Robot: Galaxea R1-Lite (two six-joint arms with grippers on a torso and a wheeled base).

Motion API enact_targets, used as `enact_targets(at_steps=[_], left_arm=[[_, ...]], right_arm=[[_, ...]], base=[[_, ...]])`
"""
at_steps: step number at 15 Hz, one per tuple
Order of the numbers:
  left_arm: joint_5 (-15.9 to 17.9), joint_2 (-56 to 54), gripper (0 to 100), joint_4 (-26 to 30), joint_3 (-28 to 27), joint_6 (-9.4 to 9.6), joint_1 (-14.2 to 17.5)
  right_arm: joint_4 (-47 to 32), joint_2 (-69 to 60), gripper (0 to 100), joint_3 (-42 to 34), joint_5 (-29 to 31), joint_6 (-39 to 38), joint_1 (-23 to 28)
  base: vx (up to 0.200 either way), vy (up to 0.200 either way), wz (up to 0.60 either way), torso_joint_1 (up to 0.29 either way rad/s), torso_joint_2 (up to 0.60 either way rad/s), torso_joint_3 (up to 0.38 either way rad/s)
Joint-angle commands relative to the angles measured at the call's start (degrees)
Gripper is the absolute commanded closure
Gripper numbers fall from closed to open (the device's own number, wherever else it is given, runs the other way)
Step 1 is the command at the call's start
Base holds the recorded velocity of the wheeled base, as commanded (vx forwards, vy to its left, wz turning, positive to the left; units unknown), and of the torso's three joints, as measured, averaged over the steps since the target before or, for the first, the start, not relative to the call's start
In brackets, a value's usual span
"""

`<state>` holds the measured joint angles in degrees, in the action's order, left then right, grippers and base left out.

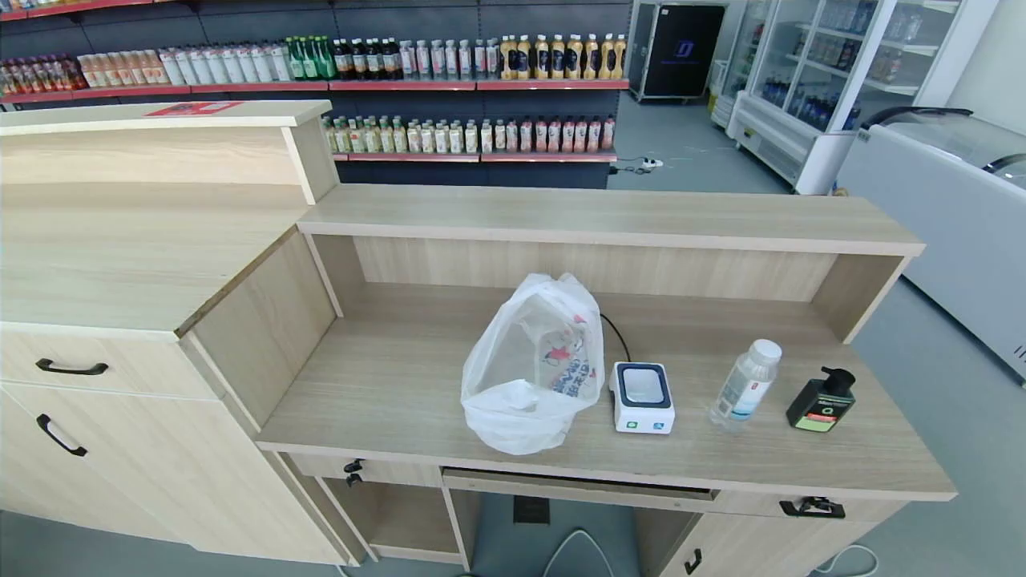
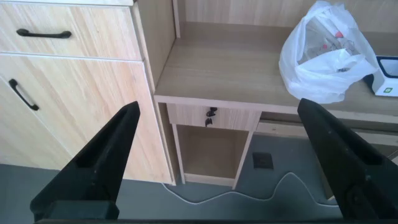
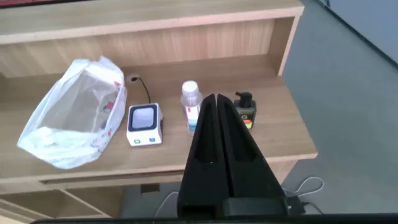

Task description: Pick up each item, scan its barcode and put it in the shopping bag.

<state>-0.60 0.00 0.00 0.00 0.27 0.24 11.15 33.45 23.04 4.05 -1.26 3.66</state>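
1. A shop; shelves of drink bottles line the back wall; glass-door fridges stand at the right; a light wood counter with a raised back ledge fills the foreground; a taller cabinet with black handles adjoins it on the left.
2. The bag is white, half-clear plastic with red and blue print; it stands near the middle of the counter, slumped, its mouth open.
3. The scanner is a small white box with a dark window facing up; it sits just right of the bag, close to its side; a black cable runs from it toward the back of the counter.
4. The bottle is clear with a white cap; it stands upright right of the scanner, apart from it; the pump bottle is dark with a black pump head; it stands upright just right of the bottle, near the counter's right end.
5. The left gripper hangs low in front of the counter's left part; its fingers are spread wide with nothing between them; beyond them is a drawer under the counter top.
6. The right gripper is held above and in front of the counter, well apart from the items; its fingers are pressed together and hold nothing.
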Motion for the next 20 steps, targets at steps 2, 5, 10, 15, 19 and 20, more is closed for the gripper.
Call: enact_targets(at_steps=[2, 5, 10, 15, 19, 20], left_arm=[[-0.02, 0.00, 0, 0.00, 0.00, 0.00, 0.02], [-0.02, 0.00, 0, 0.00, 0.00, 0.00, 0.02], [-0.02, 0.00, 0, 0.00, 0.00, 0.00, 0.02], [-0.02, 0.00, 0, 0.00, 0.00, 0.00, 0.02], [-0.02, 0.00, 0, 0.00, 0.00, 0.00, 0.02], [-0.02, 0.00, 0, 0.00, 0.00, 0.00, 0.02]], right_arm=[[21.63, 36.95, 100, 9.04, -4.57, 4.68, 10.49], [27.43, 45.56, 0, 7.63, -12.84, 8.11, 14.45], [43.34, 60.59, 0, -1.59, -17.06, 13.74, 20.42], [56.61, 74.30, 0, -3.97, -18.55, 21.21, 23.06], [57.75, 80.54, 0, -1.68, -23.21, 21.73, 20.78], [57.75, 81.86, 0, -0.45, -23.30, 21.82, 19.81]], base=[[0.000, 0.000, 0.00, 0.000, 0.00, 0.000], [0.000, 0.000, 0.00, 0.000, 0.00, 0.000], [0.000, 0.000, 0.00, 0.000, 0.00, 0.000], [0.000, 0.000, 0.00, 0.000, 0.00, 0.000], [0.000, 0.000, 0.00, 0.000, 0.00, 0.000], [0.000, 0.000, 0.00, 0.000, 0.00, 0.000]])
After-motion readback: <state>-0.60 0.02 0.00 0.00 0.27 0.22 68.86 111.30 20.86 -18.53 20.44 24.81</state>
